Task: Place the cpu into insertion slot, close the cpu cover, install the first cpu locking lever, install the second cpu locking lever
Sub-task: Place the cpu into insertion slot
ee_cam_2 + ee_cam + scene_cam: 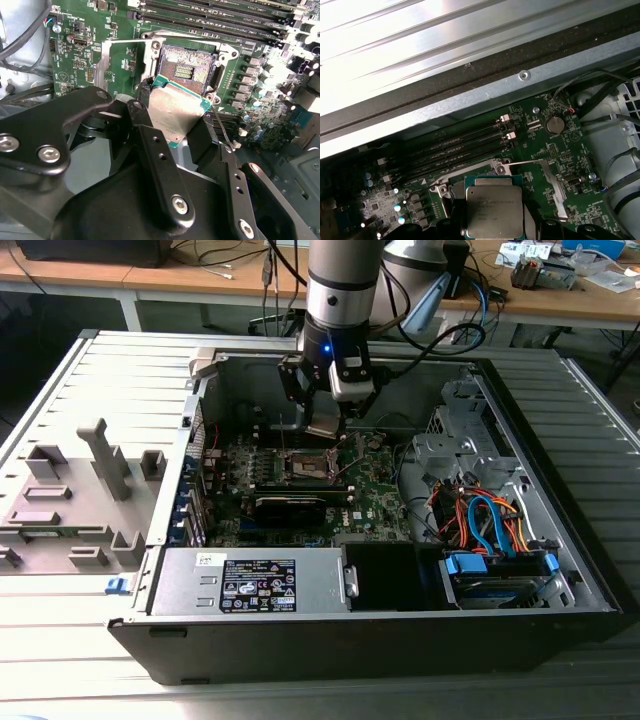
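**Q:** What occupies the exterior view's left?
**A:** A grey fixture tray [80, 500] lies on the slatted table beside the open computer case [560, 570]. The power supply [250, 580] sits along the case's near wall.

**Q:** And the middle of the case?
**A:** The gripper [325, 425] hangs over the green motherboard [375, 490], close above the insertion slot [305, 468].

**Q:** How does the gripper stand?
**A:** It is clamped on the cpu [177, 112]. In the second wrist view its black fingers [145, 120] press two opposite edges of the chip. The chip is tilted and off the slot, beside the socket's edge, and the brownish pin field is bare.

**Q:** The cover and levers?
**A:** The cpu cover [107, 62] is swung open beside the slot. A thin wire lever [222, 127] stands raised by the socket's corner.

**Q:** The exterior view's right?
**A:** Orange and blue cables [490, 520] run above a blue-tabbed drive [495, 570] in the near right corner
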`<state>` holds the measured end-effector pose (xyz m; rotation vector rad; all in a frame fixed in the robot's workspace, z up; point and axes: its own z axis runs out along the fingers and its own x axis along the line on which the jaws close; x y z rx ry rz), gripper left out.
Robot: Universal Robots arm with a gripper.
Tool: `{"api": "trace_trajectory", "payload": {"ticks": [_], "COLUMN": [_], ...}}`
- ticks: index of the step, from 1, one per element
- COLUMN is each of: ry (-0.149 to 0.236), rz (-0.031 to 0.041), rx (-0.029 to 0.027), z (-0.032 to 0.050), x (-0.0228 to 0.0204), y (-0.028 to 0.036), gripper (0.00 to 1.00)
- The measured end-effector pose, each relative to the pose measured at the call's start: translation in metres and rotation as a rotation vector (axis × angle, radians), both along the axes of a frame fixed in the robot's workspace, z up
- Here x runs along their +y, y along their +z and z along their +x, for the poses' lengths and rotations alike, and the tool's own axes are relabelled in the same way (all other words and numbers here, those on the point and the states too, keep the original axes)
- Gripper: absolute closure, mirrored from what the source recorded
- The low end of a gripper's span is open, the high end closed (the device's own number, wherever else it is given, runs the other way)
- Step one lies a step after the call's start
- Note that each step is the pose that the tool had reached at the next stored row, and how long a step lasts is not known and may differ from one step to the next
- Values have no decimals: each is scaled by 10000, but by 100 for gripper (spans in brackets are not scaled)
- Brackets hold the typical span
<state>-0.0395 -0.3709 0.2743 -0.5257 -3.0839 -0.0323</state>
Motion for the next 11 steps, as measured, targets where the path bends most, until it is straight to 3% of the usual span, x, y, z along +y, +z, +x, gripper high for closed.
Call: {"api": "trace_trajectory", "payload": {"ticks": [11], "ry": [-147], "rz": [0], "rx": [0], "z": [0], "x": [0], "y": [-8], "gripper": [45]}}
